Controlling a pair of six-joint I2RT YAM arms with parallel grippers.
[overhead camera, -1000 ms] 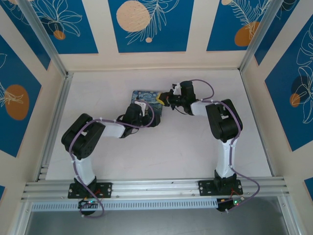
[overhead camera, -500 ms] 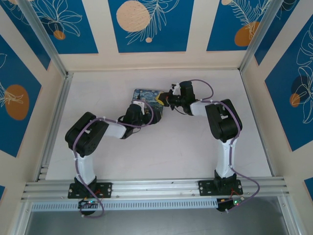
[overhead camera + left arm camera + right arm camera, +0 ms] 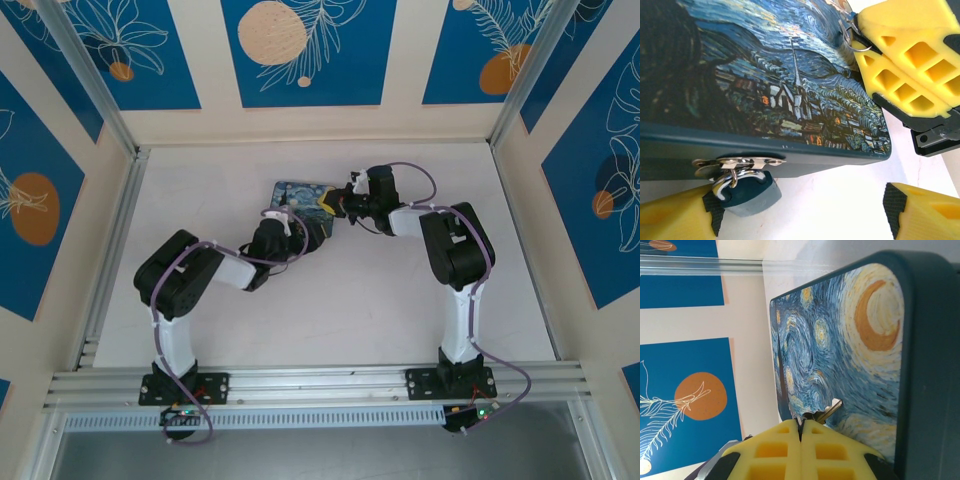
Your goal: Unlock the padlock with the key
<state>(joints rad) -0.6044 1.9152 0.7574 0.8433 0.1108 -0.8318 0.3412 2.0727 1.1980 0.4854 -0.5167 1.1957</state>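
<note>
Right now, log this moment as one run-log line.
left jaws: open, straddling padlock | right jaws: shut on key | padlock: hanging from hasp of Starry Night box

No legible text, label or number (box [image 3: 790, 75] bears painted picture).

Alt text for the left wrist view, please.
A small teal padlock hangs from the hasp of the starry-night painted box, between the open yellow fingers of the left gripper, close against one finger. At upper right, the right gripper is shut on the key above the box lid.
</note>
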